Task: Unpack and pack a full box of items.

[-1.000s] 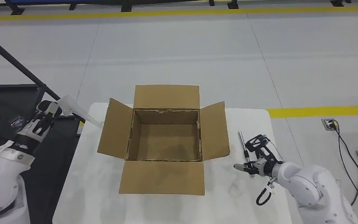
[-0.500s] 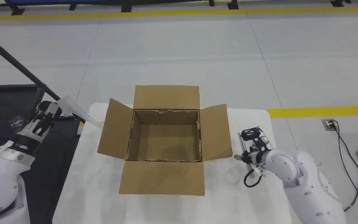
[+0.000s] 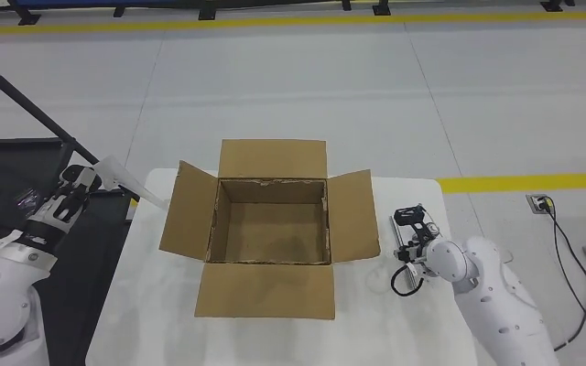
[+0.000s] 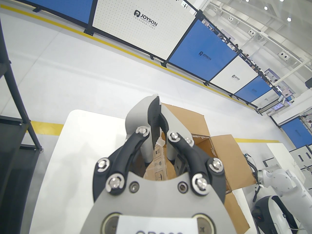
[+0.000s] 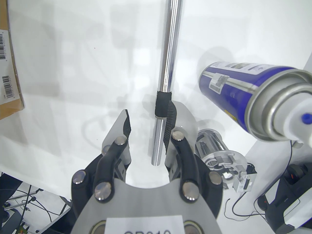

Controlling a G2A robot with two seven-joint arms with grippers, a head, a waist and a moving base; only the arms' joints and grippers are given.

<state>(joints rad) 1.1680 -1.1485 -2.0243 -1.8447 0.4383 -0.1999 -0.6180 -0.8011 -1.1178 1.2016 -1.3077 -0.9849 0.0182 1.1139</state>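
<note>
Beside box [image 3: 265,289], right claw [image 5: 148,113] spread astride rod [image 5: 170,37]

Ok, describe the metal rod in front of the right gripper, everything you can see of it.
The metal rod is straight, round and polished like chrome, with a black band wrapped near one end. It seems to lie flat on the white table between the open fingers of the right gripper, the band against one pad, the other finger clear. A blue spray can is beside it, apart.

One box [image 3: 265,290], one rod [image 5: 169,49], one spray can [image 5: 231,91] (blue), one fitting [image 5: 217,154].
</note>
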